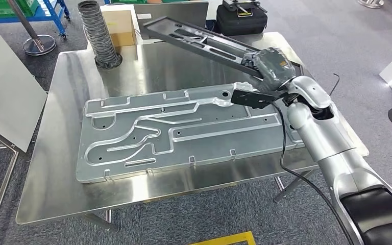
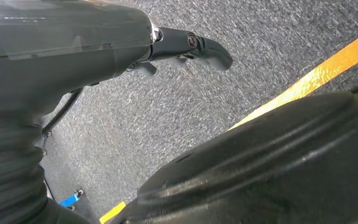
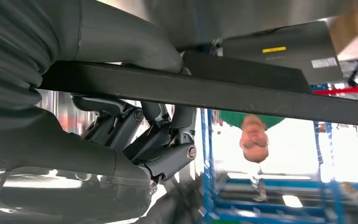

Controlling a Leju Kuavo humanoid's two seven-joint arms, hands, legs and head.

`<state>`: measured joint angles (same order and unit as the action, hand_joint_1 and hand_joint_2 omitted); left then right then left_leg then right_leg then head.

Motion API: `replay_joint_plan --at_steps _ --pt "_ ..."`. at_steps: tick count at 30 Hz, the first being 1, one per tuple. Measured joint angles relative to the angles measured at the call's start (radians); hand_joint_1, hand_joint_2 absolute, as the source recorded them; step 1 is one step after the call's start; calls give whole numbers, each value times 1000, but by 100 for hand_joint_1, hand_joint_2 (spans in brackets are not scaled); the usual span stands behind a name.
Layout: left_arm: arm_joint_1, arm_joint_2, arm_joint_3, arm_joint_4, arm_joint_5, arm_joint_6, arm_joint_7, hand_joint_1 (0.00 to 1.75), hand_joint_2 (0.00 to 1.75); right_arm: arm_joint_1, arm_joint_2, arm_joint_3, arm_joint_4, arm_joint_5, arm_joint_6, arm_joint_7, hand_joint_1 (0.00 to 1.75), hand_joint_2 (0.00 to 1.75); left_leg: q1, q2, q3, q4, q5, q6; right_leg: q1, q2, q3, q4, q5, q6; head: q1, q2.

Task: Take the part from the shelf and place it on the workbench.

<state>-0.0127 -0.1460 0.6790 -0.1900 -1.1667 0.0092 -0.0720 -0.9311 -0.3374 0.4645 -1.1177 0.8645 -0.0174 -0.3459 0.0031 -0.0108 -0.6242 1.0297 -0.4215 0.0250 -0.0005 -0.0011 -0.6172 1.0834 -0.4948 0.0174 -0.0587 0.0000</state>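
- Standing across the middle of the head view was the steel workbench (image 1: 51,194), already carrying a big silver panel (image 1: 184,132) laid flat along it.
- Above the bench's far right part hung the part (image 1: 194,38), a long dark stamped panel, tilted, its far end high and its near end in the right hand (image 1: 268,64).
- The right hand grasped the part's near end; in the wrist view the thumb lay on one face and the fingers (image 3: 161,140) curled against the other, the part's edge (image 3: 261,98) running between them.
- The left hand (image 2: 186,46) hung by the robot's side over grey carpet, holding nothing, its fingers curled in.
- A ribbed hose (image 1: 99,33) and a box (image 1: 120,23) stood at the far left.
- Judged from this, the carry was over and the placing was in hand.
- The next move probably called for lowering the part level, clear of hose and box, before letting go.
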Motion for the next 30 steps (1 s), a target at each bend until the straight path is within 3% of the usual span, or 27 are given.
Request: replay_joint_plan --at_steps 3,4,5,6,8,10,14,16,18,19,20,21,24,26,28,30 --pt "-2 0 0 0 -6 -4 7 0 175 -60 8 97 99 102 -61 4 175 175 1 -2 2 0 -2 7 -8 0 -95 192 -80 12 0 0" --pt "-3 0 0 0 -8 -5 7 0 175 -73 15 126 137 124 -78 6 175 175 1 -4 3 0 -2 7 -10 0 -117 229 -84 14 0 0" --pt "-3 0 0 0 -8 -6 5 0 175 -85 23 153 173 141 -94 8 175 175 2 -7 5 0 -3 6 -12 0 -120 227 -68 14 0 0" --pt "-3 0 0 0 -8 -8 1 0 175 -95 32 178 206 152 -106 10 175 175 2 -9 8 0 -4 4 -14 0 -105 184 -35 13 0 0" --pt "-2 0 0 0 -9 -8 -9 0 175 -113 53 217 265 162 -131 10 175 175 1 -13 12 0 -7 -1 -13 1 -42 42 37 8 0 0" --pt "-1 0 0 0 -12 -7 -17 0 175 -128 74 244 315 161 -157 10 175 175 -1 -15 12 0 -8 -10 -7 3 -6 -45 64 2 0 0" --pt "-1 1 0 0 -21 -6 -22 0 175 -129 104 279 386 150 -193 12 175 175 -1 -15 6 6 -17 -32 -8 3 0 -66 66 -19 0 0" --pt "-3 1 0 0 -23 -6 -22 0 175 -124 117 288 408 144 -207 14 175 175 -1 -12 -31 86 -64 -38 -11 2 7 -75 70 -31 0 0" --pt "-8 1 0 0 -26 -6 -21 0 175 -118 125 294 427 136 -216 14 175 175 -1 -11 -98 224 -123 -41 -7 2 8 -75 69 -36 0 0" --pt "-10 1 0 0 -27 -6 -20 0 175 -114 129 297 436 129 -218 12 175 175 -1 -11 -124 272 -135 -41 -5 2 9 -74 67 -38 0 0" --pt "-12 1 0 0 -27 -6 -19 0 175 -110 131 299 443 123 -218 10 175 175 -1 -10 -133 285 -128 -41 -4 2 9 -73 66 -39 0 0" --pt "-12 1 0 0 -28 -6 -18 0 175 -105 133 301 448 115 -218 6 175 175 -1 -10 -122 256 -102 -40 -3 3 11 -71 64 -39 0 0" --pt "-7 1 0 0 -30 -6 -15 0 175 -97 138 304 455 96 -219 -3 175 175 -2 -8 -30 60 -9 -31 1 7 12 -59 53 -31 0 0" --pt "-5 1 0 0 -30 -6 -13 0 175 -92 138 304 455 88 -219 -4 175 175 -3 -8 -6 7 0 -23 4 9 8 -54 49 -23 0 0" --pt "-5 0 0 0 -31 -6 -13 0 175 -86 138 304 455 84 -219 -4 175 175 -2 -9 -5 2 1 -15 5 9 7 -55 47 -15 0 0" --pt "-5 0 0 0 -31 -6 -13 0 175 -82 139 304 455 83 -219 -5 175 175 2 -8 -2 -4 4 -7 3 8 -5 -24 24 -3 0 0"
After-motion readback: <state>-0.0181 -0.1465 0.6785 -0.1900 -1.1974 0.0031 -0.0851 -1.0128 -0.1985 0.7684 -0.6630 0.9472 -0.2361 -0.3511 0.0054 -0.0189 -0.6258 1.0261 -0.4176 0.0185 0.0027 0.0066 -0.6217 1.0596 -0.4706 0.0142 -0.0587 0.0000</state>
